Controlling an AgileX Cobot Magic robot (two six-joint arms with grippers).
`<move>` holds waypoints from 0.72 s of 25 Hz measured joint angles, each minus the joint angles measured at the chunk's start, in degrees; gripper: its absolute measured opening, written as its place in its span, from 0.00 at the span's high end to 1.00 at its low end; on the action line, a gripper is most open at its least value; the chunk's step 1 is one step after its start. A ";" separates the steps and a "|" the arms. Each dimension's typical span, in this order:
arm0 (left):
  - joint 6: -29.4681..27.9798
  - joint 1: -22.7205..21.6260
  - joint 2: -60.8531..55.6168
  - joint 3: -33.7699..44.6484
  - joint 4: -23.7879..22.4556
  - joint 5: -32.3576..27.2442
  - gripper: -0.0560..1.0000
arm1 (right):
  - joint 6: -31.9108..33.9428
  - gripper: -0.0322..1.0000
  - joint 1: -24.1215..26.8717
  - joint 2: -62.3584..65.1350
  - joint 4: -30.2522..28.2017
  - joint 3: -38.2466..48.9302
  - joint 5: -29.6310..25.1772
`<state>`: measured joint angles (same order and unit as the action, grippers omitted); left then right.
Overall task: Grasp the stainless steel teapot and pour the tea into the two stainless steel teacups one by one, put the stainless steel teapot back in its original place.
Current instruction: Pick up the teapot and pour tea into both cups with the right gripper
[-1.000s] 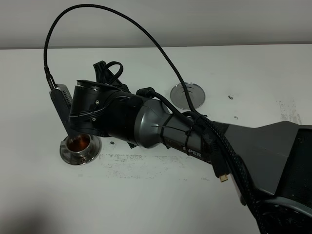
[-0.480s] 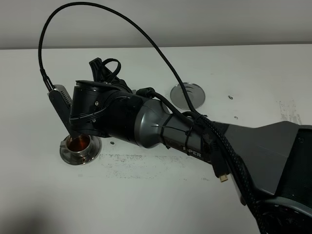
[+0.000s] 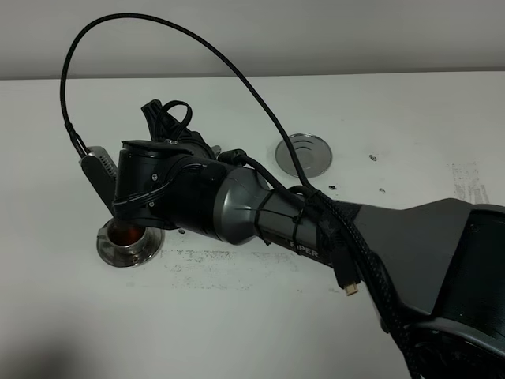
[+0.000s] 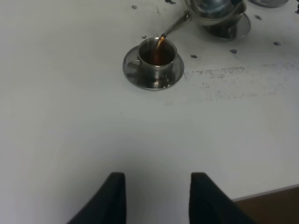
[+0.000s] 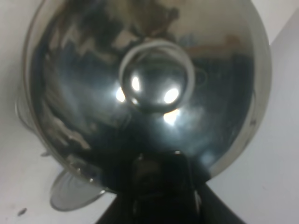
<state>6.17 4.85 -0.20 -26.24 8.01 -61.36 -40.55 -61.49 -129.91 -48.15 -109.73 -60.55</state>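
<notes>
The stainless steel teapot (image 4: 212,8) hangs tilted, its thin spout (image 4: 175,28) over a teacup (image 4: 156,53) that stands on its saucer (image 4: 153,80). A thin stream of tea (image 4: 160,41) falls into the cup, which holds dark reddish-brown liquid (image 3: 122,234). My right gripper (image 5: 161,182) is shut on the teapot's handle, below the knobbed lid (image 5: 156,86). In the high view my right arm (image 3: 237,205) hides the pot. Part of a second teacup with its saucer (image 4: 231,29) shows behind the pot. My left gripper (image 4: 158,198) hangs open and empty, well short of the cup.
A bare round steel saucer (image 3: 304,154) lies at the back, right of the arm. Dark specks and smudges (image 3: 213,264) mark the white tabletop (image 3: 237,332). The table's edge (image 4: 266,193) runs close by my left gripper.
My right wrist has sunk a little and rolled further over the cup, covering more of it. The cup and the bare saucer have stayed put.
</notes>
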 joint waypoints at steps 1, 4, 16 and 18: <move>0.00 0.00 0.00 0.00 0.00 0.00 0.64 | 0.00 0.81 0.00 0.00 -0.42 0.00 0.10; 0.00 0.00 0.00 0.00 0.00 0.00 0.64 | -0.20 0.81 0.00 0.00 -0.65 0.00 0.35; 0.00 0.00 0.00 0.00 0.00 0.00 0.64 | -0.52 0.81 -0.07 -0.06 -1.65 0.00 0.38; 0.00 0.00 0.00 0.00 0.00 0.00 0.64 | -0.52 0.81 -0.07 -0.06 -0.64 0.00 0.38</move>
<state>6.17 4.85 -0.20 -26.24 8.01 -61.36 -41.07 -61.56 -129.97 -48.79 -109.73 -60.16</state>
